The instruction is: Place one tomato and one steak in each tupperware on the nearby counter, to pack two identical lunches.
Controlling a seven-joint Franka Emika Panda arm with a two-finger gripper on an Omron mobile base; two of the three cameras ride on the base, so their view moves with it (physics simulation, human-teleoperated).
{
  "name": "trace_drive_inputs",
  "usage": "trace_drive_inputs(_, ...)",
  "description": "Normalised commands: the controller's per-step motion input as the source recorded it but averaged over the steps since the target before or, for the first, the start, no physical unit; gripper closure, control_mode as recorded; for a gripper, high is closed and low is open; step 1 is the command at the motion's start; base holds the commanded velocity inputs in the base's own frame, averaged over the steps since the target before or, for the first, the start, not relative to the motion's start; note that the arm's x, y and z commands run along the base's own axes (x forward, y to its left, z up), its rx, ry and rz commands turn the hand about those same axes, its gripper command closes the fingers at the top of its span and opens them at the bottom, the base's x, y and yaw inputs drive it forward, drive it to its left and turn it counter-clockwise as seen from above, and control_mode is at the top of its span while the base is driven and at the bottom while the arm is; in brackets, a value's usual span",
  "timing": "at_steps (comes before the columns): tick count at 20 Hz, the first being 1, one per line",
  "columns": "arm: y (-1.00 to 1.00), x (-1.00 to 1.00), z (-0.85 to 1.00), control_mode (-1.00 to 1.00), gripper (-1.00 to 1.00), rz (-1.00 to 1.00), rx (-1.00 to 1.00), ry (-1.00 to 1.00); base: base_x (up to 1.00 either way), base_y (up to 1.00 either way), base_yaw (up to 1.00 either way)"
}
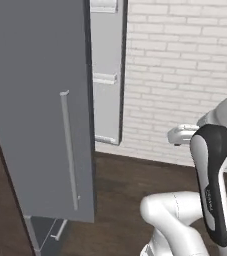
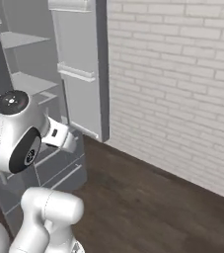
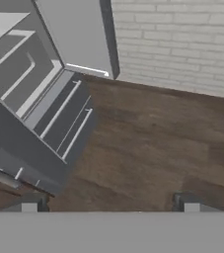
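Two fridge doors (image 1: pixel 45 110) open, shelves (image 2: pixel 27 84) bare.

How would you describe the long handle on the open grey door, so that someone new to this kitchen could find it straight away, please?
Start at the white brick wall; left of it stands a tall grey fridge, its doors swung open. The nearest door is a big flat grey panel in the left base view. The handle is the slim silver vertical bar near its right edge, far longer than the short pale shelf rails inside the other door.
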Motion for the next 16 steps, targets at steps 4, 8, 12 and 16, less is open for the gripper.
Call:
trace_drive_inputs(4,0.0,0.0,0.0,1.0,-1.0,0.0,0.0,0.0,1.0,-0.24,0.56)
trace_drive_inputs(8,0.0,0.0,0.0,1.0,-1.0,0.0,0.0,0.0,1.0,-0.17,0.66)
trace_drive_inputs(12,0.0,0.0,0.0,1.0,-1.0,0.0,0.0,0.0,0.82,-0.01,0.72)
trace_drive_inputs(16,0.0,0.0,0.0,1.0,-1.0,0.0,0.0,0.0,0.79,-0.09,0.71)
